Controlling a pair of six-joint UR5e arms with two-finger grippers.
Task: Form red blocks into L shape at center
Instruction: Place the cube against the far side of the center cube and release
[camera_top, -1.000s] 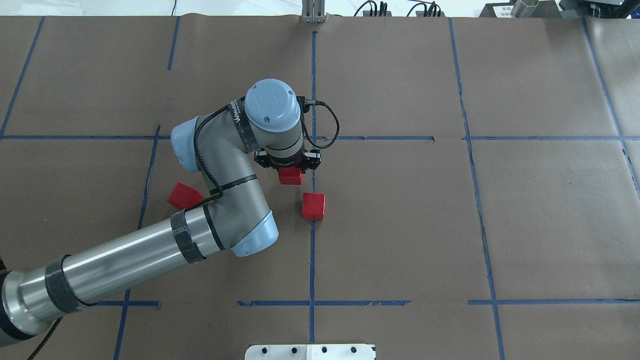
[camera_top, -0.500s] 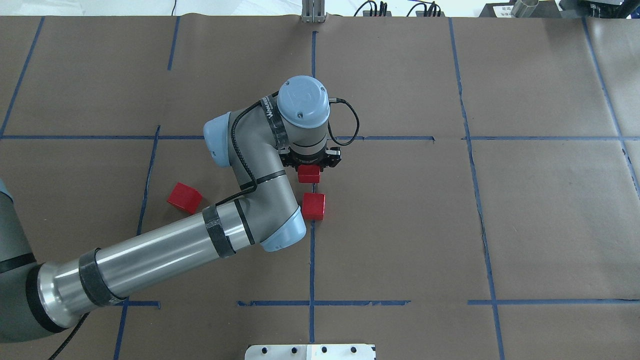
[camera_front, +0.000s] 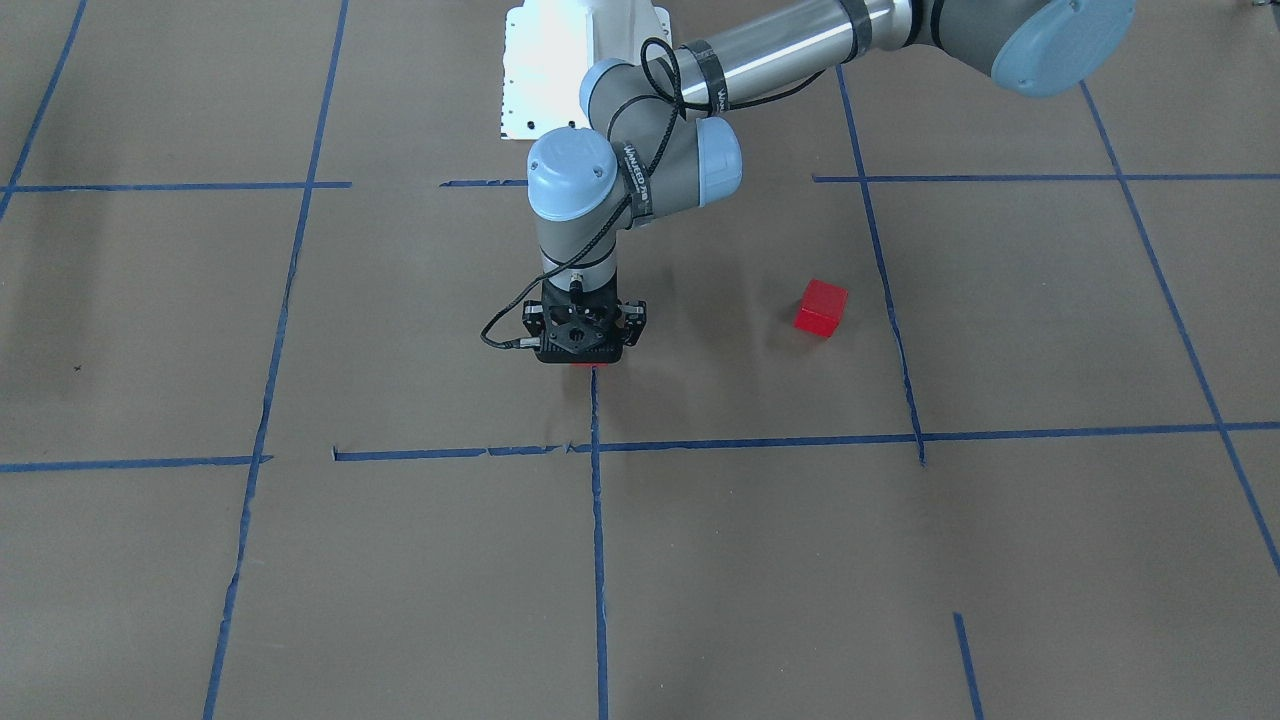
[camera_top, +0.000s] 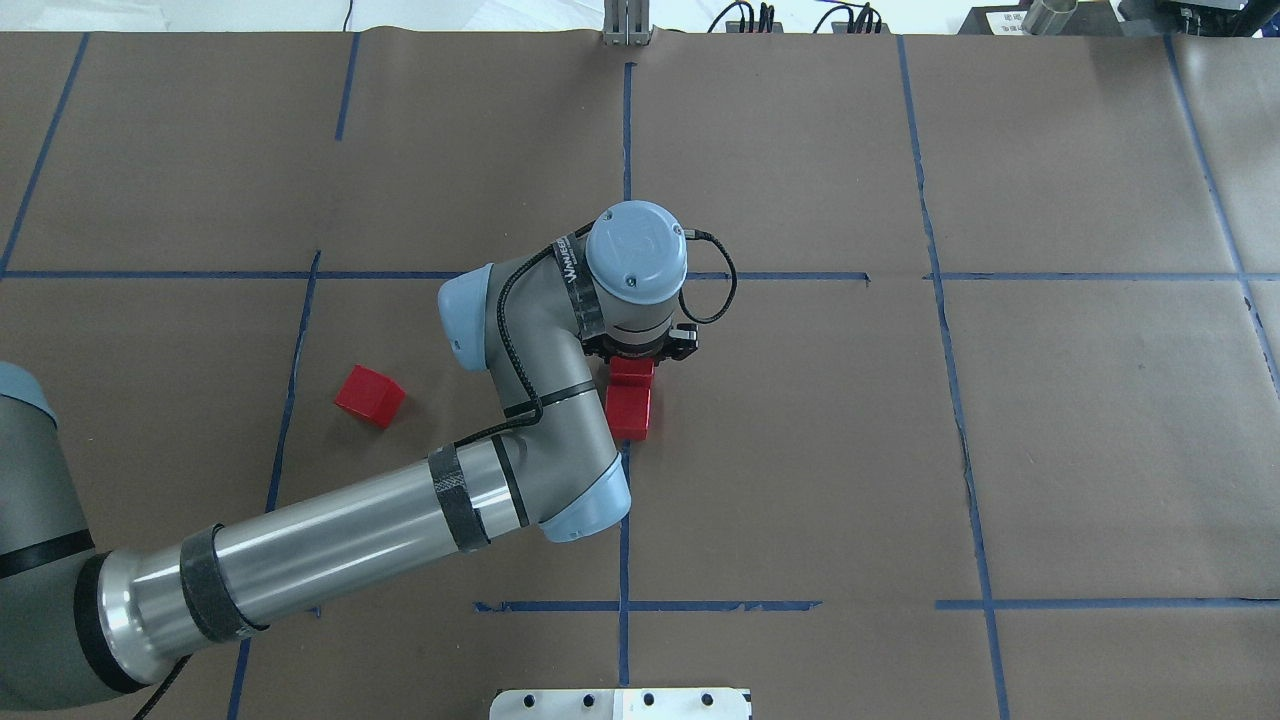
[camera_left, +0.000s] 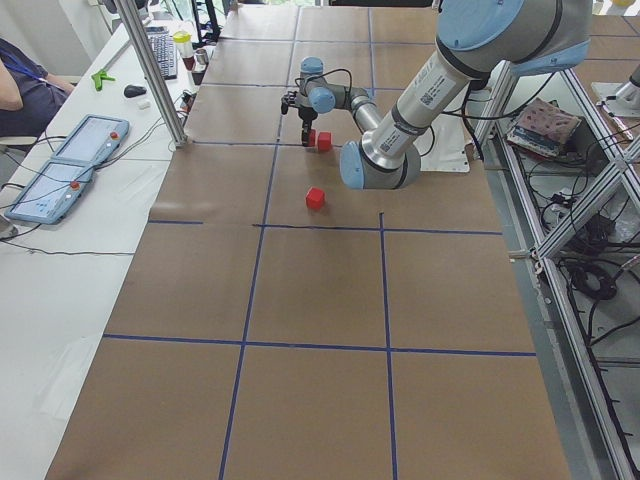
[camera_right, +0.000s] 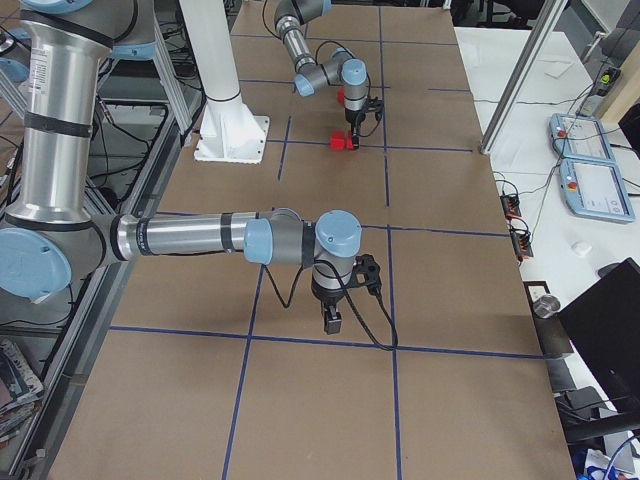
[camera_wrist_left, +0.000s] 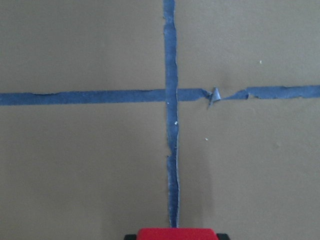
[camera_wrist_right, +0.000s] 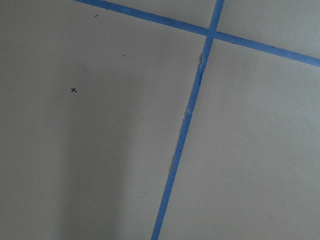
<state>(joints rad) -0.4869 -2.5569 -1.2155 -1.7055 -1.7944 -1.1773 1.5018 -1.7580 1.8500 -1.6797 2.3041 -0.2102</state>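
Now the held block (camera_top: 632, 367) is at ctr (camera_top: 720, 400) over the tape line (camera_top: 624, 520), clenched in my left claw (camera_top: 638, 356), just beyond the second block (camera_top: 628, 415); the pair's long axis follows the line. Third block (camera_top: 369, 395) askew, well apart leftward, my left arm (camera_top: 540, 400) btwn. Right claw (camera_right: 333, 320): empty, well above the table; can't tell if open or closed.

Our brown-papered table (camera_top: 1080, 430) carries a blue tape grid (camera_top: 624, 520). We see the central red block (camera_top: 628, 415) on a tape line, the lone red block (camera_top: 369, 395) well apart.

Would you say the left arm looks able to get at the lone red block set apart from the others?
Probably yes: only bare paper separates the left pincer from the lone block, though it holds another block and must release it first.
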